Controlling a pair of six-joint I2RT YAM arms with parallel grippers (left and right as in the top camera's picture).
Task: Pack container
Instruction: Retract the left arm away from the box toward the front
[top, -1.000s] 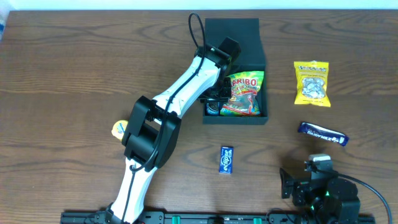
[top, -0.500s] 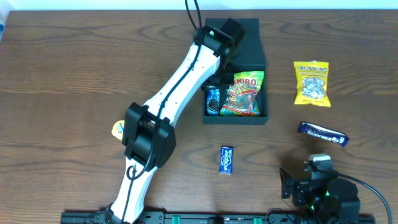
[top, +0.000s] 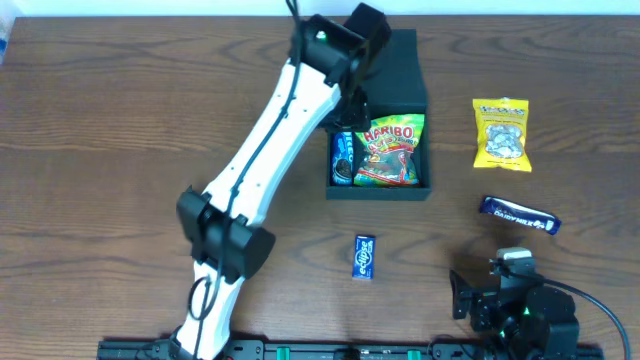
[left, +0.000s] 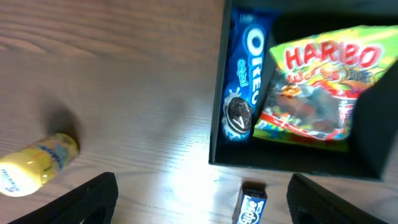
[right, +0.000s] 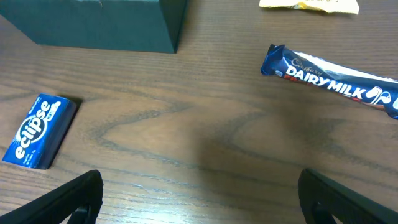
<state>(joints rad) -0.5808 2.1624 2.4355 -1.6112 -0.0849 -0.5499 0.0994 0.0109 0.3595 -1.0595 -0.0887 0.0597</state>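
Note:
The dark container (top: 378, 192) stands open at the back centre with its flap lid up behind it. Inside lie a Haribo bag (top: 392, 152) and, along the left wall, a blue Oreo pack (top: 341, 158). My left gripper (left: 202, 205) hangs high above the container's left side, open, with nothing between its fingers (left: 93, 199). The left wrist view looks down on the Oreo pack (left: 245, 81), the Haribo bag (left: 317, 81) and the container wall (left: 217, 93). My right gripper (right: 205, 202) rests low at the front right (top: 510, 300), open and empty.
An Eclipse gum pack (top: 364, 257) lies in front of the container. A Dairy Milk bar (top: 519, 214) and a yellow snack bag (top: 501, 133) lie to the right. A yellow packet (top: 190, 206) sits at the left, partly under my left arm (top: 270, 140).
My left gripper has opened and lifted up and back out of the container's left side. The Oreo pack stays inside. The right arm has not moved.

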